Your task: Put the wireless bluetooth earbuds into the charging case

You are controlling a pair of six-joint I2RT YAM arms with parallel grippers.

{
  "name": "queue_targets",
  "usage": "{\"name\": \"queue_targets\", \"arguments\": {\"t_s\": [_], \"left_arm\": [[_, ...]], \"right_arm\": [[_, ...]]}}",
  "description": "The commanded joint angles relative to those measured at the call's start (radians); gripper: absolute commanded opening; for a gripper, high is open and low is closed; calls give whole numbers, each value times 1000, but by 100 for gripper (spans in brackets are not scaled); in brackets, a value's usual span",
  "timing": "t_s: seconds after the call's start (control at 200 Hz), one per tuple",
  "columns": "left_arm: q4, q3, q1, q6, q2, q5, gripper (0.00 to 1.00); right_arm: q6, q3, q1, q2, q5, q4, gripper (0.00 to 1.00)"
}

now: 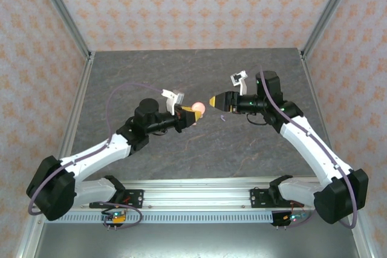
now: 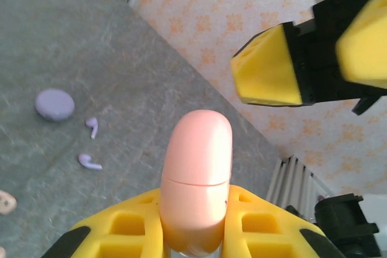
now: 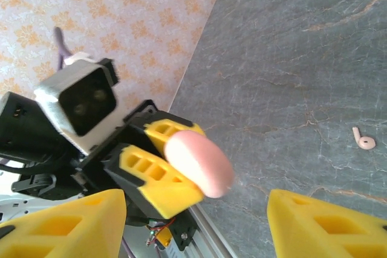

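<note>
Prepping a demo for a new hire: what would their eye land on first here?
The salmon-pink case, held in mid-air over the middle of the table, clamped in the left gripper. The right gripper faces it close by, jaws open and empty. On the table lie a lilac case with two lilac earbuds near it, and two pink earbuds.

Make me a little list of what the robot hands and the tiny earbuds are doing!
left gripper: shut on the pink case, held above the table
pink case: lid closed
right gripper: open, facing the pink case, not touching it
purple case: on the table
purple earbuds: two, loose beside the purple case
pink earbuds: two, loose on the table
</note>
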Motion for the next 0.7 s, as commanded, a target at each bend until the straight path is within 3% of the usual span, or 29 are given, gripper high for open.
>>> {"name": "queue_targets", "arguments": {"t_s": [0.0, 0.35, 0.546, 0.696], "left_arm": [[120, -29, -8, 186, -61, -30, 8], [138, -55, -10, 246, -100, -5, 7], [147, -38, -10, 187, -79, 1, 6], [158, 3, -10, 114, -25, 78, 7]], "right_arm": [[-63, 41, 6, -17, 19, -61, 64], [-88, 52, 9, -19, -69, -46, 64], [-120, 45, 30, -28, -49, -14, 64], [-203, 15, 31, -56, -3, 53, 63]]}}
